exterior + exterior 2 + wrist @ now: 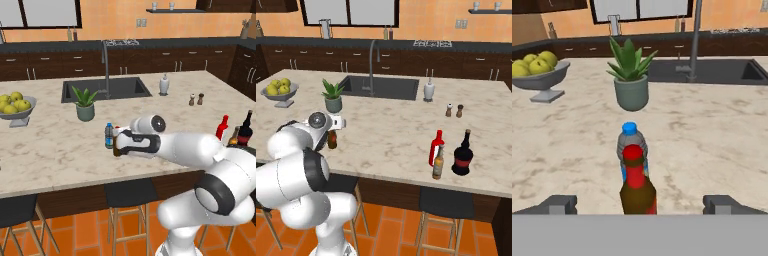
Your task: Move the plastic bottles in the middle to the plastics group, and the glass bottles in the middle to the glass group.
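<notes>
Nearest the hand camera, one slim amber-brown glass bottle with a red top (637, 187) is standing upright on the pale marbled island counter (712, 145), centred between the two dark fingertips (559, 204); the white arm's two-finger gripper (640, 206) is spreading wide, one fingertip well off to each side of the bottle, touching nothing and gripping nothing; just behind that bottle, one small clear plastic water bottle with a blue label and blue cap (631, 144) is standing, partly overlapped by it in the hand view; from the left base view the water bottle (108, 135) is showing just left of the gripper (121, 143), with the amber bottle mostly hidden by the hand; farther back one spiky green plant in a grey-green pot (630, 76) is sitting, and to its left one grey pedestal bowl of yellow-green fruit (541, 74); beyond them one dark sunken sink (712, 70) with one tall grey faucet (696, 37) is lying; on the right base view, well apart to the arm's right, three bottles are clustering near the counter's front edge: one bright red bottle (436, 147), one tall dark bottle with a dark cap and red label (462, 154), and one small amber bottle (438, 163) just in front of the red one; two small shakers (454, 110) and one white dispenser bottle (429, 90) are standing farther back.
</notes>
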Available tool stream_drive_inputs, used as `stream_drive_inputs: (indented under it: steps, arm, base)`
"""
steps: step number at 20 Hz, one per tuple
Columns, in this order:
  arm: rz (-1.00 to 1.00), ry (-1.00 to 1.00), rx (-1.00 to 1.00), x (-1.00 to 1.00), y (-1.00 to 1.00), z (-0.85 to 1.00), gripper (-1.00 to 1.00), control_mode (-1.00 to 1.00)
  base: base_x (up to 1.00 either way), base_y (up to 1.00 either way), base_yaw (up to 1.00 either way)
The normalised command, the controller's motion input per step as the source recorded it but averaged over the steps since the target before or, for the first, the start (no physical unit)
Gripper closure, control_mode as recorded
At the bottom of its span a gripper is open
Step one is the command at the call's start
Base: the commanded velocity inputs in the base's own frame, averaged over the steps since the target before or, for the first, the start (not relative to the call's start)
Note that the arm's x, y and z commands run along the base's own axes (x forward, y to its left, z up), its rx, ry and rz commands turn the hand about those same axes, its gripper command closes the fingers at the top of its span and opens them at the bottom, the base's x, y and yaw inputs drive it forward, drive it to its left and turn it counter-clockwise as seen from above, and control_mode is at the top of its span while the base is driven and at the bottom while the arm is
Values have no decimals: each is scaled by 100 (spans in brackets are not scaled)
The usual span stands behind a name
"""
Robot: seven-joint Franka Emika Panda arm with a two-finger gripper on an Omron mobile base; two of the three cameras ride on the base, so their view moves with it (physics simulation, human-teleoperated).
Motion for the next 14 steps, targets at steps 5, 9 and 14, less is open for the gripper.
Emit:
stream_drive_inputs:
  steps: [5,9,14]
  arm:
    - [0,-2,0,25,22,-3,-100,-100]
    - [0,0,0,22,1,-12,-100,-100]
    - [0,0,0,23,1,-28,-100,-100]
  base:
    - [0,0,0]
    - [0,0,0]
    - [0,0,0]
